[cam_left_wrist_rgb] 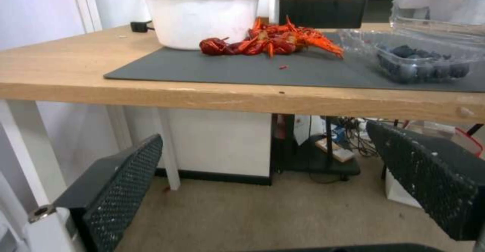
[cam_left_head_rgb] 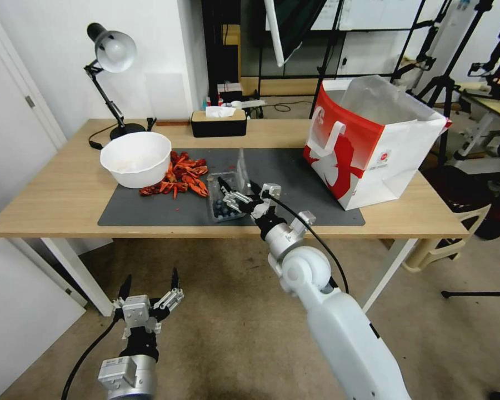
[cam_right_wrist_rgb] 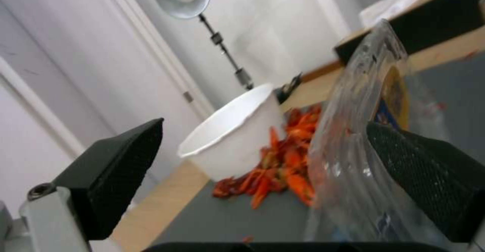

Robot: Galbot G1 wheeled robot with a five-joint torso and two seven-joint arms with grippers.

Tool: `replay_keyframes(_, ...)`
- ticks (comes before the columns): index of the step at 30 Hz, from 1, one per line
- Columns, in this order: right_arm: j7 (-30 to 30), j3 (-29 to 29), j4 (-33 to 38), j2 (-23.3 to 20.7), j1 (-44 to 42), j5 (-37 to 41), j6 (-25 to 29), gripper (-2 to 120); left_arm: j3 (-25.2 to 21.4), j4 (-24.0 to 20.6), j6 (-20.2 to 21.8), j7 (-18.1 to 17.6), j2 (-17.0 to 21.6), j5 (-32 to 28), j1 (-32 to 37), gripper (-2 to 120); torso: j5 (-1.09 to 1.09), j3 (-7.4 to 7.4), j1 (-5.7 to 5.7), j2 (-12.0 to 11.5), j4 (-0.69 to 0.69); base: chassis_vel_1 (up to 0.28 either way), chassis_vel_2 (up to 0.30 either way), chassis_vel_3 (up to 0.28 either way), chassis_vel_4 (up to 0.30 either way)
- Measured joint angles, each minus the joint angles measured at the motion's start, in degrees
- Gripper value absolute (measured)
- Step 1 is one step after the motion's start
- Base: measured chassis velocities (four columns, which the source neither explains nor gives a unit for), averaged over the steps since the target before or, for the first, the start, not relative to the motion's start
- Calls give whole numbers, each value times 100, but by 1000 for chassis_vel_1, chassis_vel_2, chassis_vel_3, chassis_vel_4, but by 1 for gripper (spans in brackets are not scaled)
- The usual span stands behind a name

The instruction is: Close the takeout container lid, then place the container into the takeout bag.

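Takeout container (cam_left_head_rgb: 223, 201) on grey mat (cam_left_head_rgb: 294, 183) atop wooden table (cam_left_head_rgb: 55, 189).

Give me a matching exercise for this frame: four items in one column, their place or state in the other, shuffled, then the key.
1. lid
2. takeout bag
3. left gripper
4. right gripper

A. open, low, in front of the table
B. standing, mouth open, on the table's right
C. raised upright, not closed
D. open, over the takeout container

Pairs: 1-C, 2-B, 3-A, 4-D
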Motion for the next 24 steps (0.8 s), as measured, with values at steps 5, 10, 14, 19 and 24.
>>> replay_keyframes(5, 15, -72, -114, -30, 243, 650, -443, 100, 5, 24, -19, -1, -10, 20, 20, 100, -1, 0, 0, 0, 0, 0, 0, 0, 0)
replay_keyframes(10, 318, -151, -291, -7, 476, 1399, -851, 100, 28, 42, -32, -6, -28, 50, 30, 100, -1, 0, 0, 0, 0, 0, 0, 0, 0)
replay_keyframes(14, 764, -162, -360, 56, 591, 2051, -1149, 100, 38, 44, -33, -7, -29, 60, 19, 100, -1, 0, 0, 0, -1, 0, 0, 0, 0)
replay_keyframes(19, 1538, -113, -359, 149, 760, 3137, -1566, 100, 39, 44, -29, -7, 0, 65, 10, 100, -1, -1, 0, 0, 0, 0, 0, 0, 0)
replay_keyframes(24, 1821, -75, -387, 182, 839, 3388, -1614, 96, 40, 37, -18, -1, 17, 69, -9, 100, -1, -1, 0, 0, -1, 0, 0, 0, 0)
